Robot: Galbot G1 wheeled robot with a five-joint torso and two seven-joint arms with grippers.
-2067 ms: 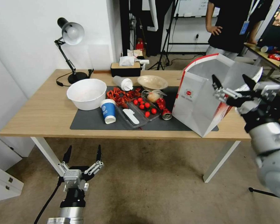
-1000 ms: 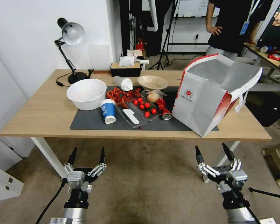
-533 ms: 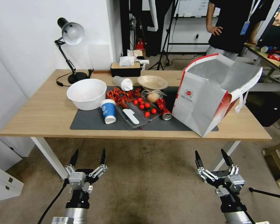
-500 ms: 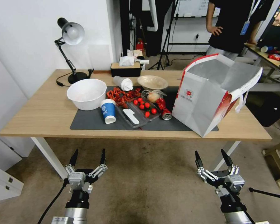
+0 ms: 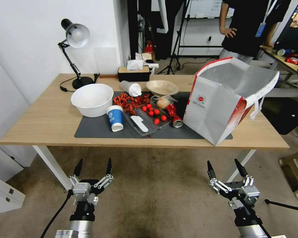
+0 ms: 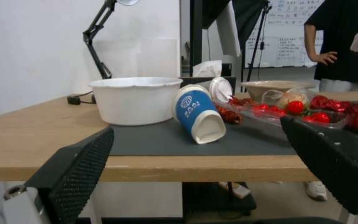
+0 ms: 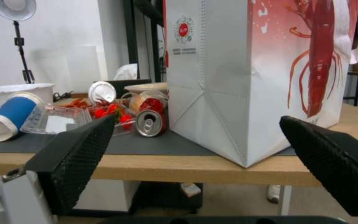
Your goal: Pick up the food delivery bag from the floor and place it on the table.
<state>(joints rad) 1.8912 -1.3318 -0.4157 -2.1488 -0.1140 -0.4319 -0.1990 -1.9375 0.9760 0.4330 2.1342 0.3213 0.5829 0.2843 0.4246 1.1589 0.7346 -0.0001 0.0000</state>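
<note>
The food delivery bag (image 5: 222, 102) is set upright on the right end of the table (image 5: 39, 125), its base partly on the dark mat (image 5: 99, 129) and partly on bare wood, one corner close to the near edge; the placing is judged done, since the bag stands free with nothing gripping it; the mouth is left gaping, foil lining seen inside, a white strap (image 5: 256, 107) hung down the right side past the table edge; from the right wrist view the bag (image 7: 245, 77) is seen standing square, a red crayfish print on its side

Both arms are held low over the floor (image 5: 155, 198), in front of the table and well apart from the bag, judged as a parked pose; the left gripper (image 5: 92, 168) is at near left, fingers spread, nothing between them; the right gripper (image 5: 225, 168) is at near right, fingers spread and empty as well

The mat to the left of the bag is crowded: a soda can (image 5: 177, 121) on its side just beside the bag, a clear tray of tomatoes (image 5: 152, 115), a tipped blue cup (image 5: 115, 118), a white bowl (image 5: 92, 99), red scraps (image 5: 129, 100), a beige bowl (image 5: 162, 87) farther back; a desk lamp (image 5: 74, 49) and tissue box (image 5: 133, 73) are at the far edge; little room is left for shifting the bag leftward; a tip toward the near right corner is judged the main risk
</note>
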